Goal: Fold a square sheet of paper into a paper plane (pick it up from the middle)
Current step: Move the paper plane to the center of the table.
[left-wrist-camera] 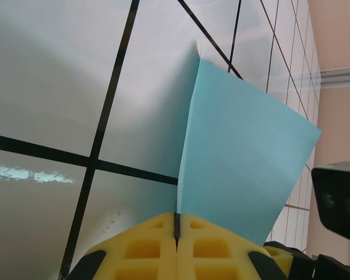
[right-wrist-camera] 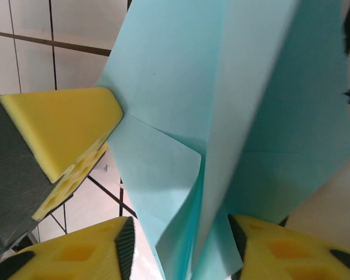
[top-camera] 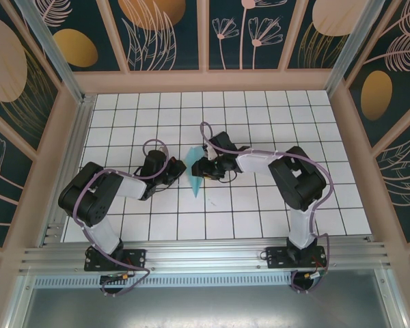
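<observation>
The turquoise sheet of paper (top-camera: 195, 180), folded into a narrow pointed shape, stands on edge between the two grippers at the middle of the table, its tip pointing toward the near edge. My left gripper (top-camera: 180, 169) is shut on it; in the left wrist view its yellow pads (left-wrist-camera: 151, 248) pinch the paper's (left-wrist-camera: 245, 163) crease edge. My right gripper (top-camera: 200, 166) stands open around the folded layers (right-wrist-camera: 221, 116). Its fingertips (right-wrist-camera: 126, 242) sit on either side of the paper with a gap on the left side. The left gripper's yellow finger (right-wrist-camera: 64, 125) touches the paper's left edge.
The white grid-tiled table (top-camera: 260, 225) is enclosed on three sides by dark flower-printed panels in pink frames (top-camera: 348, 137). An aluminium rail (top-camera: 205, 256) runs along the near edge under the arm bases. Both arms reach in toward the middle.
</observation>
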You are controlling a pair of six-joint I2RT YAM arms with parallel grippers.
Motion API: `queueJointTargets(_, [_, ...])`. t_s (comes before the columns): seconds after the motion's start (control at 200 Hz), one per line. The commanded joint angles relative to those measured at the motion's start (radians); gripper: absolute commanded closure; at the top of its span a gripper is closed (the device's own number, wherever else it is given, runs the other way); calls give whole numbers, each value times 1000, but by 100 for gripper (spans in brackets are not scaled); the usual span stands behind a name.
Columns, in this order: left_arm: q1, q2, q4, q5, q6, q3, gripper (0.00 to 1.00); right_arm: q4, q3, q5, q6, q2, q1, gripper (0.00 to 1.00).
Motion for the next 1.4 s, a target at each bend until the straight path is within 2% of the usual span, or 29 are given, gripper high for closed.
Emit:
queueJointTargets(0.0, [9,4,-10,-15,22,-11,98,-72,55,66,-17,19,17,56])
queueJointTargets(0.13, [9,-1,-17,-17,27,-12,97,-128,89,130,-8,33,26,57])
queueJointTargets(0.295, [9,-8,-28,-24,37,-9,95,-200,132,193,8,52,42,66])
queueJointTargets(0.56, [9,-7,-25,-25,42,-12,93,-243,165,202,32,76,63,73])
queueJointTargets(0.686, [9,-17,-41,-36,52,-12,92,-276,187,227,44,82,69,82])
queueJointTargets(0.801, [14,-60,-100,-61,80,-3,82,-344,226,293,47,82,70,93])
queueJointTargets(0.891, [32,-114,-167,-80,116,11,65,-431,271,393,26,67,66,97])
queueJointTargets(1.061, [81,-228,-321,-127,190,45,45,-605,375,643,-42,31,6,98])
queueJointTargets(1.166, [96,-267,-374,-157,221,54,39,-659,422,702,-84,39,-67,99])
queueJointTargets(1.396, [100,-270,-409,-160,241,69,37,-675,501,684,-180,129,-188,98])
